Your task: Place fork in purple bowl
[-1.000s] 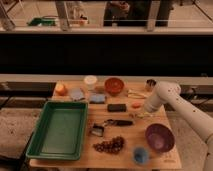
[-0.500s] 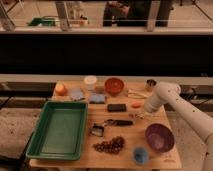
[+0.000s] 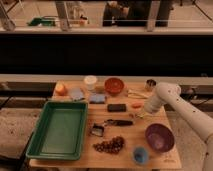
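Hardly anything has changed in the camera view over the last second. The white arm's gripper (image 3: 141,114) hangs low over the wooden worktop (image 3: 131,131) right of centre, where it was, just below the small orange-handled utensil (image 3: 136,105). Its jaws stand partly open, but we cannot tell whether they hold anything. What we take for the thin silvery metal fork (image 3: 135,93) lies higher in the frame, right of the small red-orange bowl (image 3: 114,85). The deep, glossy dark purple bowl (image 3: 159,137) sits at lower right, apparently empty. We judge that the pickup is not yet done.
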`<control>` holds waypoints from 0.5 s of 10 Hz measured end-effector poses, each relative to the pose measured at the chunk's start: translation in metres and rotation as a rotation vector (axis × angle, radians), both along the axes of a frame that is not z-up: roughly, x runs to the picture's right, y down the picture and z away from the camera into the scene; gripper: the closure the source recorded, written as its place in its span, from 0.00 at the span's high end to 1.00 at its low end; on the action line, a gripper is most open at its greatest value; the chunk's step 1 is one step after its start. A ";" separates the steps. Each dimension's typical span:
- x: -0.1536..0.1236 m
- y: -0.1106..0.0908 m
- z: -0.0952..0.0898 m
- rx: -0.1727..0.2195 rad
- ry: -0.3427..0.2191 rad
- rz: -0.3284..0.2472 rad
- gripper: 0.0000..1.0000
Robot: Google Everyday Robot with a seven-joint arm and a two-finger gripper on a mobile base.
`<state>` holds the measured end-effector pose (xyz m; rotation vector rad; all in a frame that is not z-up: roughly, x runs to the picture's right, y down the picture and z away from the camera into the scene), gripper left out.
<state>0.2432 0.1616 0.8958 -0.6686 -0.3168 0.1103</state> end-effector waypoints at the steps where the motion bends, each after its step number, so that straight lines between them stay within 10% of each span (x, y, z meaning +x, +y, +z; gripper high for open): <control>1: 0.000 0.000 0.000 0.001 0.001 -0.001 0.29; 5: 0.001 -0.003 -0.001 0.011 0.004 -0.012 0.02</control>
